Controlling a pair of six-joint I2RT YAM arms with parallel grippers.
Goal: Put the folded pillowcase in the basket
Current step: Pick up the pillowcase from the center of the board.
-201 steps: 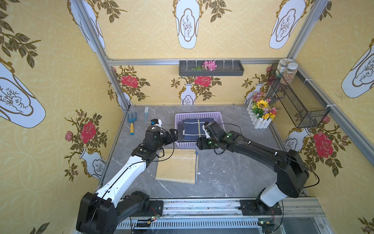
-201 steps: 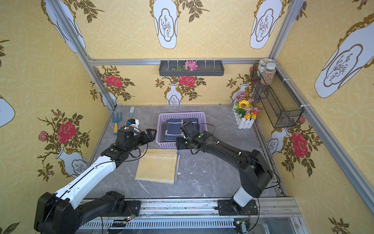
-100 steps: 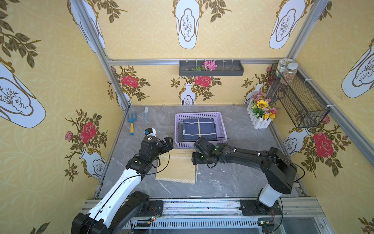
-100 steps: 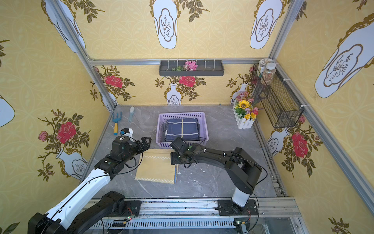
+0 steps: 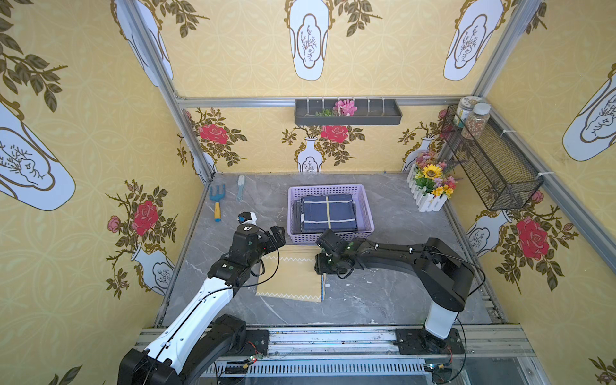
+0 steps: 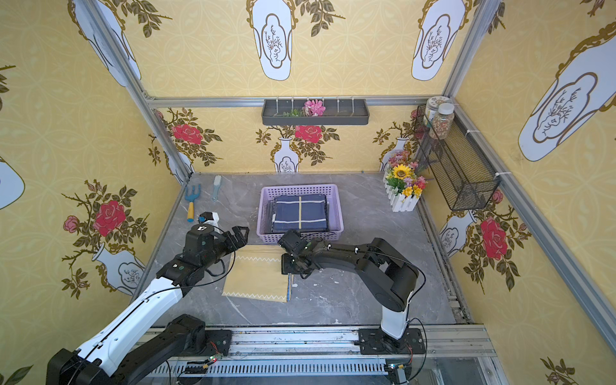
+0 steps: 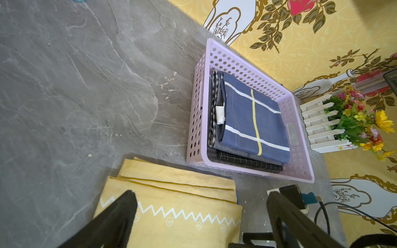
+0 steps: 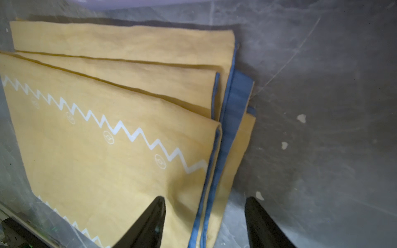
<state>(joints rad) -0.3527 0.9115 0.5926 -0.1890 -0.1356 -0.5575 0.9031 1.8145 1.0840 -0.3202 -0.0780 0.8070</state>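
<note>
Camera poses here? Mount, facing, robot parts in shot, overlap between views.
Top views: stereo head overhead, looking down and forward to the back wall; left arm and right arm show in both top views.
Left wrist: on the left arm, facing the basket and flower planter; open left end effector, fingers in shot.
Right wrist: close above the pillowcase edge; right end effector fingers straddle it.
Shared: every view shows the pillowcase; top and left wrist views share the basket.

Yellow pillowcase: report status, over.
Left gripper open. Right gripper open, straddling pillowcase edge. Pillowcase on table, outside basket. Navy cloths already in basket.
</note>
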